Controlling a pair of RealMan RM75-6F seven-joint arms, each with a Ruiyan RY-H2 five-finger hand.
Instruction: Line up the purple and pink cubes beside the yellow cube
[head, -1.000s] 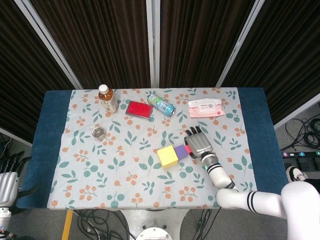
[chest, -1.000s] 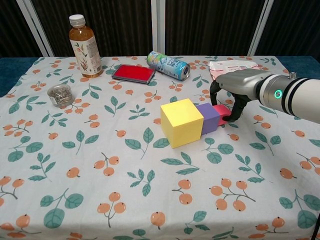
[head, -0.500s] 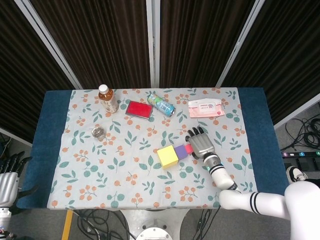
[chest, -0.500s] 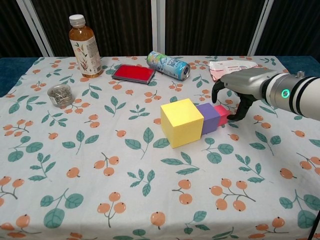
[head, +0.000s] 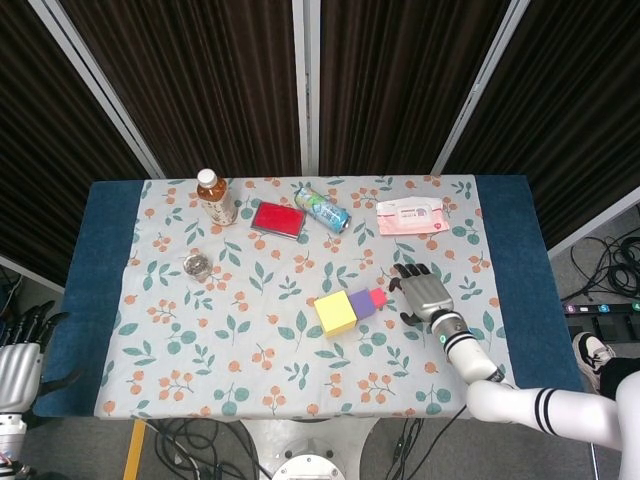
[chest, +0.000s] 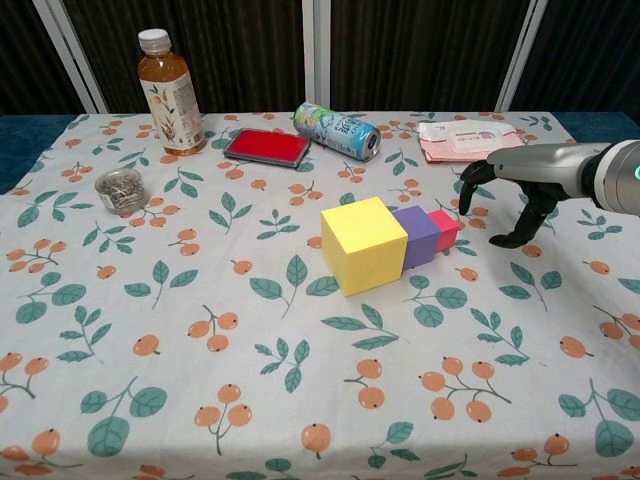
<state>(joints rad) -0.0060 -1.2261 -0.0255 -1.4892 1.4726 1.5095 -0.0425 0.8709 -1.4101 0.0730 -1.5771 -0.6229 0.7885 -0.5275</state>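
The large yellow cube (head: 333, 312) (chest: 363, 244) sits mid-table. The smaller purple cube (head: 360, 301) (chest: 419, 235) touches its right side, and the small pink cube (head: 377, 297) (chest: 444, 228) touches the purple one, the three forming a row. My right hand (head: 424, 292) (chest: 512, 187) hovers to the right of the pink cube, a gap apart, fingers spread and holding nothing. My left hand (head: 18, 350) hangs off the table's left edge, fingers apart, empty; the chest view does not show it.
At the back stand a tea bottle (head: 214, 197) (chest: 167, 93), a red flat case (head: 277, 219) (chest: 266, 147), a lying can (head: 322, 209) (chest: 337, 130) and a wipes pack (head: 409, 216) (chest: 464, 139). A small jar (head: 197, 265) (chest: 117, 190) sits left. The floral tablecloth (head: 250, 370) covers the table.
My right hand let go of the pink cube and drew back to the right, fingers opening. The three cubes stay in their row. The left hand barely moved.
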